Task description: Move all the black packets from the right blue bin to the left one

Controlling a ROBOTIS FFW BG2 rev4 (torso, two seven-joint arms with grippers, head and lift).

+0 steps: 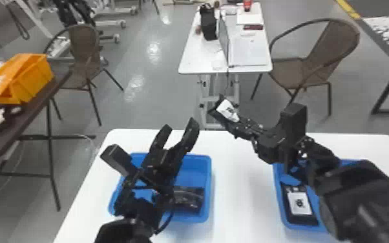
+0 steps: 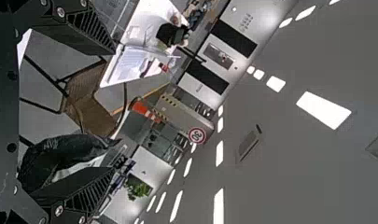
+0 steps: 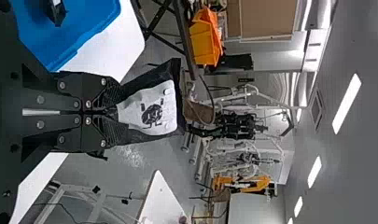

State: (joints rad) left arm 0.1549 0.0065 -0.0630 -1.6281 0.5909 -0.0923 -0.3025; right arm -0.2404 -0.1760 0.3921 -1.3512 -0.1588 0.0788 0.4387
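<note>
In the head view my left gripper [image 1: 177, 135] stands open above the left blue bin [image 1: 207, 184]; its spread fingers also show in the left wrist view, where the gripper [image 2: 109, 116] holds nothing. My right gripper [image 1: 236, 126] is raised past the table's far edge, between the two bins, shut on a black packet [image 1: 227, 111] with a white label. In the right wrist view the gripper [image 3: 113, 111] pinches one end of that packet [image 3: 151, 112]. Another labelled packet [image 1: 300, 205] lies in the right blue bin [image 1: 278, 194], partly under the right arm. A dark packet [image 1: 189, 198] lies in the left bin.
Both bins stand on the white table [image 1: 242, 194], with a gap between them. Beyond it are another white table [image 1: 197, 61], wicker chairs and, to the left, a dark table with an orange bin [image 1: 35, 84]. The right arm stretches over the right bin.
</note>
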